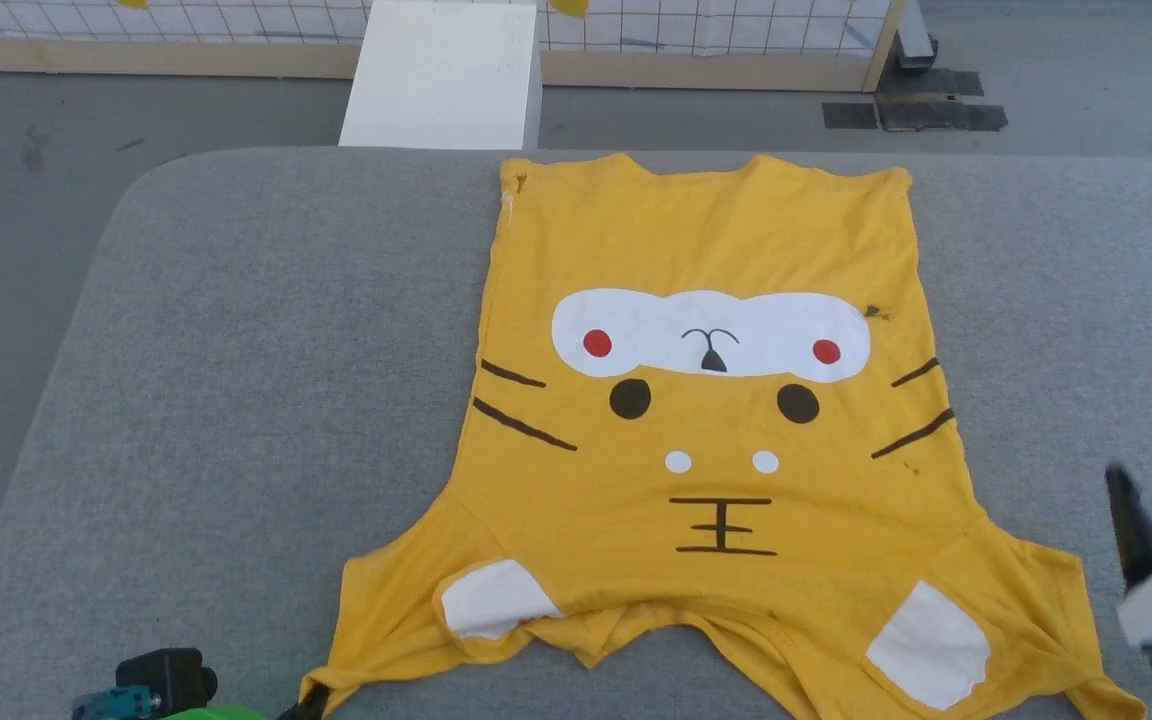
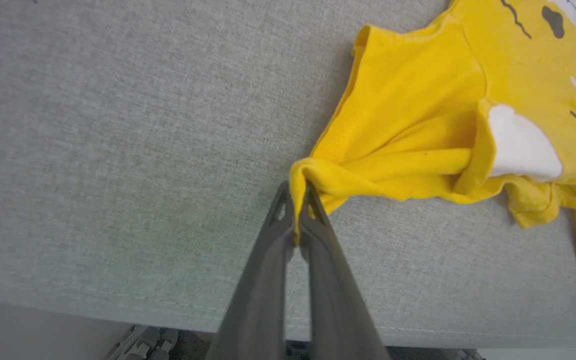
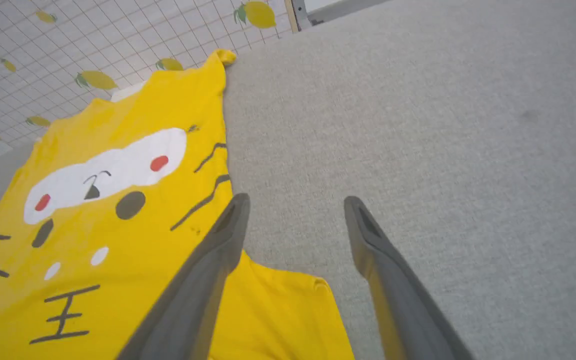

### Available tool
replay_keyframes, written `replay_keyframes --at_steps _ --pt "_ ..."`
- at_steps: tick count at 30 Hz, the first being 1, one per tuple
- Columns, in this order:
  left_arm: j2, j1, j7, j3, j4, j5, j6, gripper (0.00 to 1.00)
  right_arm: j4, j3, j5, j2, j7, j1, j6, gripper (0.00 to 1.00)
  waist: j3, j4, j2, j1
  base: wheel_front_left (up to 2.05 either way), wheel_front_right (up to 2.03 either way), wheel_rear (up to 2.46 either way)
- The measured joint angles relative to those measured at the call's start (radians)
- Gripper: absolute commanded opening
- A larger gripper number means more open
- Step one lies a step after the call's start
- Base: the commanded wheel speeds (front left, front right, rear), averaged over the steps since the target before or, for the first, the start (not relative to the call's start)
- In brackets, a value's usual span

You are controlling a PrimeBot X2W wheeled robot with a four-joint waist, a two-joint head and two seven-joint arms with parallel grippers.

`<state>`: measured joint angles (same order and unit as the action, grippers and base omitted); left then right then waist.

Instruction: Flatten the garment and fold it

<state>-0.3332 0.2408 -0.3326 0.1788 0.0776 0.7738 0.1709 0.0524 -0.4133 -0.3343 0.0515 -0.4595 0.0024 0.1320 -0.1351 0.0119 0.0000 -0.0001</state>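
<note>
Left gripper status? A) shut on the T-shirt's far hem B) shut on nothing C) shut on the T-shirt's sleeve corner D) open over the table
C: in the left wrist view the left gripper is pinched shut on the sleeve corner of the yellow T-shirt.

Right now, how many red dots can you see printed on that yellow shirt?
2. Both sit inside the long white patch on the garment: one red dot near its left end, the other red dot near its right end. The bunched near edge could hide more.
</note>
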Motion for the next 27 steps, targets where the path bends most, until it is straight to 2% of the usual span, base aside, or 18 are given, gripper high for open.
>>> replay_keyframes --at_steps 6,12,15,19,27 --pt "-0.009 -0.046 0.021 0.005 -0.044 0.004 -0.055 0.0 -0.082 0.039 0.043 -0.001 0.184 -0.24 0.0 1.0 -0.03 -0.02 0.0 0.0 0.0 0.0 0.0" --pt "-0.006 -0.142 0.049 0.025 -0.081 0.003 -0.109 0.0 -0.332 0.011 0.132 0.04 0.267 -0.541 0.0 1.0 -0.091 -0.057 0.0 0.0001 0.0 0.0 0.0" --pt "0.002 -0.186 0.067 0.04 -0.08 -0.001 -0.131 0.0 -0.451 -0.015 0.189 0.083 0.245 -0.668 0.0 1.0 -0.125 -0.085 0.0 0.0001 0.0 0.0 0.0" --pt "0.018 -0.236 0.082 0.063 -0.067 -0.01 -0.154 0.0 -0.56 -0.028 0.277 0.142 0.159 -0.811 0.0 1.0 -0.174 -0.132 0.0 0.0001 0.0 0.0 0.0" --pt "0.054 -0.267 0.097 0.118 0.02 -0.045 -0.163 0.0 -0.632 -0.119 0.45 0.208 -0.067 -1.002 0.0 1.0 -0.284 -0.225 0.0 0.0001 0.0 0.0 0.0"
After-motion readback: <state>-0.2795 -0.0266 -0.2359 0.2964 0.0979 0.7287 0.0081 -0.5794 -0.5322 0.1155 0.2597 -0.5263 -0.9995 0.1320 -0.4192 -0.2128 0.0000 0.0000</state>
